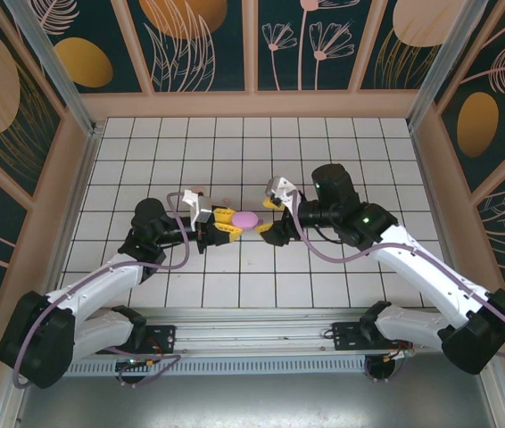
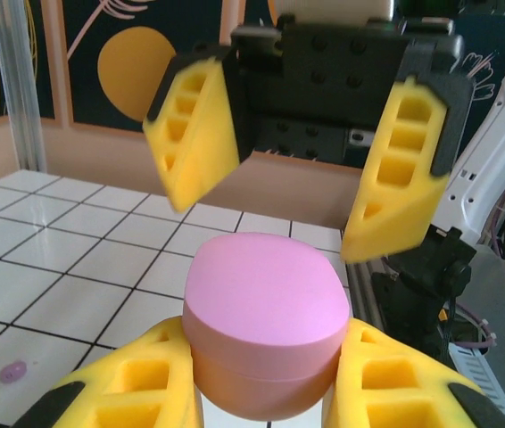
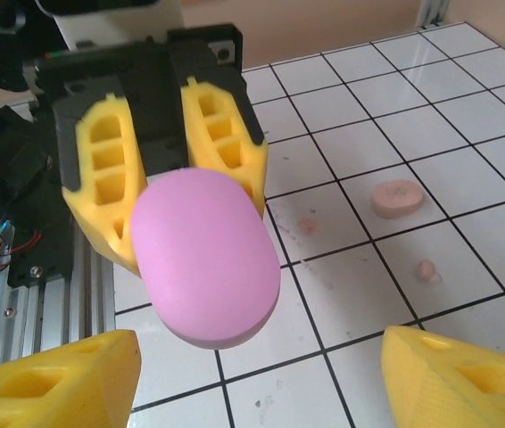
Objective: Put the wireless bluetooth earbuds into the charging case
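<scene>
Left gripper [image 1: 224, 224] clenches a closed pink case [image 3: 203, 259]; right gripper [image 2: 293, 178] faces it, jaws spread. Earbuds [image 3: 398, 198] lie loose on the tiles [image 3: 467, 107]. A clumsy pull at the lid [image 2: 266, 285] could twist the case free.

text: none legible | labels: none | brands: none | numbers: none | signs: none

i work in a robot test cell, lab-like: a white grid-tiled table top [image 1: 252, 143] boxed in by dark teal wall panels printed with orange discs and pale flowers [image 1: 203, 45], silver aluminium corner posts [image 1: 52, 67], and a slotted aluminium rail [image 1: 252, 332] along the near edge.
</scene>
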You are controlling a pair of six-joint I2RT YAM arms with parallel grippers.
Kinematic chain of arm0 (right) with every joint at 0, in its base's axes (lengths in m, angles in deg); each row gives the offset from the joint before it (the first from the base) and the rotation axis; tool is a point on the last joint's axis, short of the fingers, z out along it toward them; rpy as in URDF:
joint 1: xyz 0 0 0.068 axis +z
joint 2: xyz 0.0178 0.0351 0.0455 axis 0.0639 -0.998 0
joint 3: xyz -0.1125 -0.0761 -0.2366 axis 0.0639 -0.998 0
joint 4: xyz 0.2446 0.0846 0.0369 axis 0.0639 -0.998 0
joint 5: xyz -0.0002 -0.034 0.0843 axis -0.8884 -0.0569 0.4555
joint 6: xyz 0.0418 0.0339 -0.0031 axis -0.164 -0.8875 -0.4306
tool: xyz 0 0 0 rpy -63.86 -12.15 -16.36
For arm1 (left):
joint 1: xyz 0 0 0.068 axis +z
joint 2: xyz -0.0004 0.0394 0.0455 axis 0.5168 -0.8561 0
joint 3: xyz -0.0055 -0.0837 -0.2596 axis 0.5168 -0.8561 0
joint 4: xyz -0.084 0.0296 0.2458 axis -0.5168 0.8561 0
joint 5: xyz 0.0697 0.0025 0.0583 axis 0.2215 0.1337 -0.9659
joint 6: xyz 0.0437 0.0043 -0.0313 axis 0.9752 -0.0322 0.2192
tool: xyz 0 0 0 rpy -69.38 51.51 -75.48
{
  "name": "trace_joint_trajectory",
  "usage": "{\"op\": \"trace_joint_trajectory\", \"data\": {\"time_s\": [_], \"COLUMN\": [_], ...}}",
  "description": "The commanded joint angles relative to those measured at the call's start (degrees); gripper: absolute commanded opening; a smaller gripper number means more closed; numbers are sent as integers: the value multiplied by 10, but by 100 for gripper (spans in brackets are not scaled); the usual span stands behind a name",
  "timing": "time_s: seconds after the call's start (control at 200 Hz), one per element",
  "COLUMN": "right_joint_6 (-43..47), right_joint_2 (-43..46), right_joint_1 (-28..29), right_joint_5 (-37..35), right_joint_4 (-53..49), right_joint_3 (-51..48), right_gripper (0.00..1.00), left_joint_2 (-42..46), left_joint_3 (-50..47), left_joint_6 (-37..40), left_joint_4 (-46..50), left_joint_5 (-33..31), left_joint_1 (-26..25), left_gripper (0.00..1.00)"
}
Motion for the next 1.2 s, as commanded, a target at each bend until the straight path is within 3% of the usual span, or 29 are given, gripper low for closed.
{"op": "trace_joint_trajectory", "data": {"time_s": [0.0, 0.12, 0.39, 1.196], "right_joint_6": [23, 38, 41, -7], "right_joint_2": [-13, -29, -66, -68], "right_joint_1": [9, 11, 12, -30], "right_joint_5": [12, 26, 63, 217], "right_joint_4": [19, 15, 12, 20], "right_joint_3": [11, 23, 57, 68], "right_gripper": [72, 68, 48, 44], "left_joint_2": [7, 1, -8, -23], "left_joint_3": [20, 21, 24, 34], "left_joint_6": [-12, -12, 0, 64], "left_joint_4": [4, 6, 13, 66], "left_joint_5": [5, 9, 24, 49], "left_joint_1": [-2, -2, -2, -4], "left_gripper": [5, 5, 3, 0]}}
